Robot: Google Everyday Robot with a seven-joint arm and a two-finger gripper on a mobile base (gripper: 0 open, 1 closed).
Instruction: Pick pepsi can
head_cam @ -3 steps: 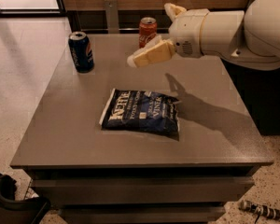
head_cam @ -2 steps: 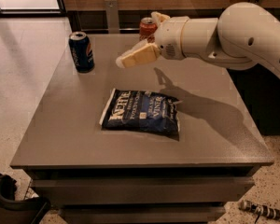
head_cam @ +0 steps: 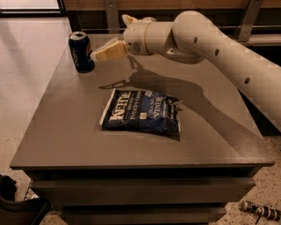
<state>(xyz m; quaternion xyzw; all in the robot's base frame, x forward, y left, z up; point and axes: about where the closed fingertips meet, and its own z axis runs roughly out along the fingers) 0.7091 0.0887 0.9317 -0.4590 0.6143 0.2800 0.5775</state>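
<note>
The grey bench (head_cam: pixel 61 125) fills most of the view, and the robot's white arm (head_cam: pixel 215 46) reaches across it from the right toward the far left corner. A flat dark blue Kettle chip bag (head_cam: pixel 143 112) lies near the middle of the bench, well apart from the work in hand. The pepsi can (head_cam: pixel 81 51) stands upright at the far left corner, close to the bench's edge, with its silver top showing. The gripper (head_cam: pixel 110 36) is just to the right of the can and spread wide: one pale finger (head_cam: pixel 110 50) points at the can's side with its tip right beside it (whether it touches cannot be told), and the other rises behind the wrist, so nothing is held. The can looks light and stiff, with a smooth, slippery painted wall that would dent under too hard a squeeze, and it would tip easily if nudged high up. The best hold is probably across the middle of its body, one finger on each side, closing gently and squarely.
</note>
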